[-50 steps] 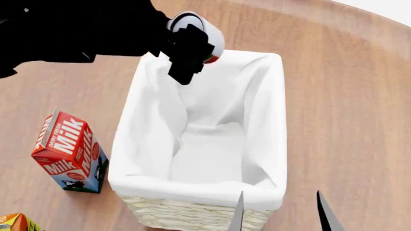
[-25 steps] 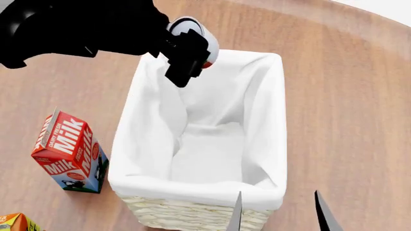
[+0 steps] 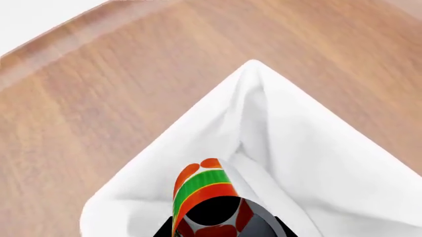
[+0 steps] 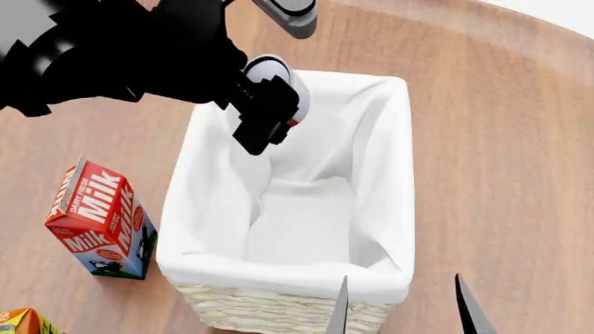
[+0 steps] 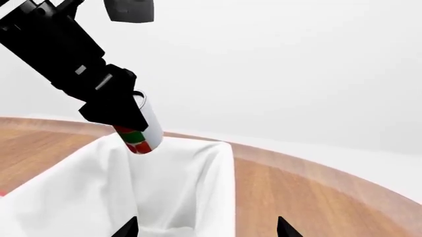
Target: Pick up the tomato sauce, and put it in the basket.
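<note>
You have the tomato sauce [image 4: 278, 80] clamped in your left gripper [image 4: 269, 104], and the relation that matters is where that can hangs against the basket [image 4: 390, 174] below it. In the head view the can sits over the far end of the basket, close to the far-left corner of the white lining. The right wrist view shows it [image 5: 142, 126] in the air above the rim [image 5: 218, 148], tilted, with its silvery top up and toward the arm and its labelled end pointing down into the cloth. The left wrist view looks along the can [image 3: 201, 190] toward the far-right corner of the lining [image 3: 254, 74]. It seems to be inside the rim line rather than over the fold, though no view settles this. Your right gripper [image 4: 401, 306] is spread wide and empty near the basket's near end, well apart from the can, so the release belongs to the left arm. The milk carton [image 4: 100, 221] stands clear on the table beside the basket.
</note>
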